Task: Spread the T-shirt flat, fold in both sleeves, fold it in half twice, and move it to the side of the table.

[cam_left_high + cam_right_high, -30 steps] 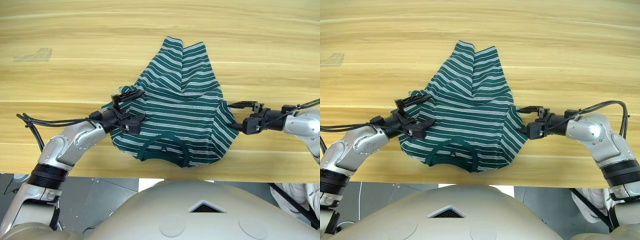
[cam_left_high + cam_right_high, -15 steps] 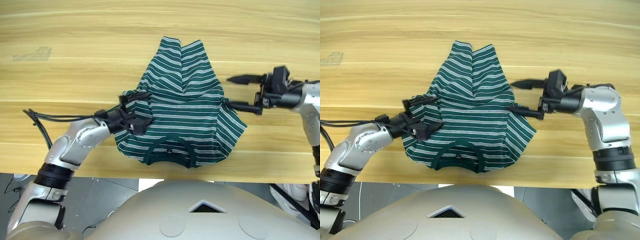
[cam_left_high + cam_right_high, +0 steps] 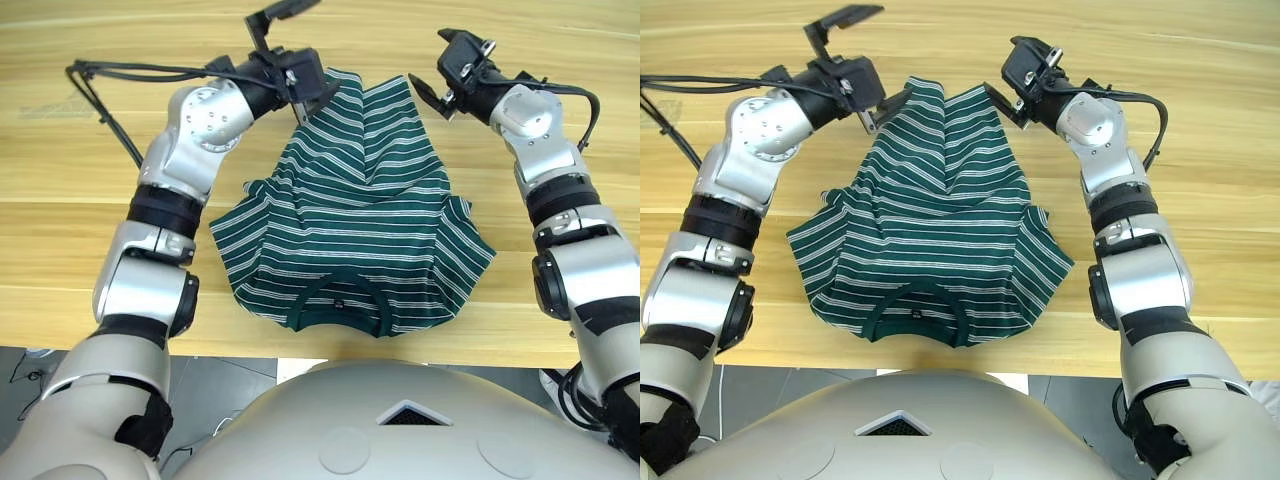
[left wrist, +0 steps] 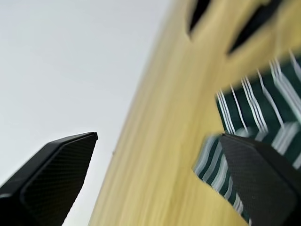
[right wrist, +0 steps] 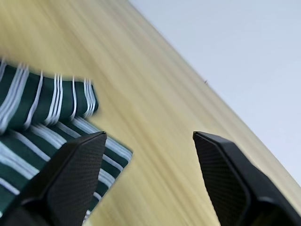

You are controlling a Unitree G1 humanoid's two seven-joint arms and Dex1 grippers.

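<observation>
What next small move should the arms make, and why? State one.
Likely lower and close both on the far hem corners: the left gripper and right gripper hang open at those corners, and the T-shirt lies bunched, not flat.

Light wood-grain table (image 3: 560, 60); grey floor (image 3: 225, 385) below near edge; pale wall (image 4: 56, 56) beyond.

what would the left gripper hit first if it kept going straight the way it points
Most likely nothing near, as it points almost level, well above the table; the left gripper is open, depth unclear.
</observation>
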